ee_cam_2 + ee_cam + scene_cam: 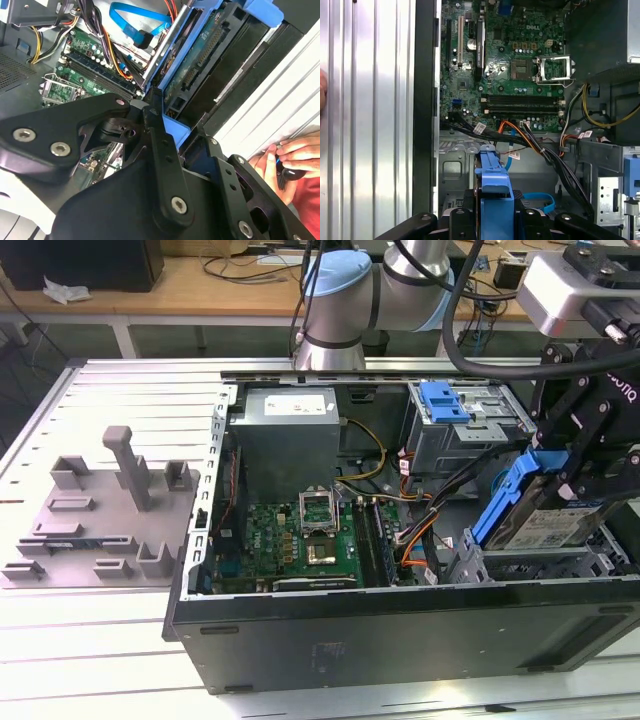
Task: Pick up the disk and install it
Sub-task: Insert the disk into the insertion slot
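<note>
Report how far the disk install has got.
Done: the disk is picked up, clamped in the gripper. In hand: it hangs tilted above the grey drive cage at the exterior view's right. Left: it is not yet seated in the cage.

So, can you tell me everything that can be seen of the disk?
The disk is a flat silver metal drive with a white-and-blue label, framed by a blue plastic bracket. It hangs tilted over the grey metal bay at the exterior view's right of the open computer case, held by the gripper. Its underside shows a green circuit board in the second wrist view.
</note>
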Controlling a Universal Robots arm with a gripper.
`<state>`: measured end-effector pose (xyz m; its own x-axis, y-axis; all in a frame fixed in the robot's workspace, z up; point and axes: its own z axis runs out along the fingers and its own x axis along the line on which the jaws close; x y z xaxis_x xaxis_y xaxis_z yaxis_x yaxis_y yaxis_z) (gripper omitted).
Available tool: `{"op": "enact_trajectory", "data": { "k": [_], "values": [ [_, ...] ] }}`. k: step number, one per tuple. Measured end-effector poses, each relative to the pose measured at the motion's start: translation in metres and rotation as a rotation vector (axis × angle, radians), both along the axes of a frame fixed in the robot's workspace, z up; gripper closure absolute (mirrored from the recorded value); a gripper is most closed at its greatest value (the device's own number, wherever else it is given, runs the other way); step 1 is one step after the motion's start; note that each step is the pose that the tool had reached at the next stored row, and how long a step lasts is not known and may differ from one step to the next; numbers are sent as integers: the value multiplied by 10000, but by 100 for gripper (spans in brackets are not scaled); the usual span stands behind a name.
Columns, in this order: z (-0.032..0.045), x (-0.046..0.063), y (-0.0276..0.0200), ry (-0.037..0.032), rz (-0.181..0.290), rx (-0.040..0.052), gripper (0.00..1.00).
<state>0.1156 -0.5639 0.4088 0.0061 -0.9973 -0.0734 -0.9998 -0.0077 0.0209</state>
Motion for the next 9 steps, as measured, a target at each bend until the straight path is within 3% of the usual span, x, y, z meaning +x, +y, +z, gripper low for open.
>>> {"op": "enact_trajectory", "data": {
  "k": [2,3,9],
  "values": [
    [-1,0,0,0,0,-1,62],
    [-1,0,0,0,0,-2,56],
    [-1,0,0,0,0,-3,56]
  ]
}}
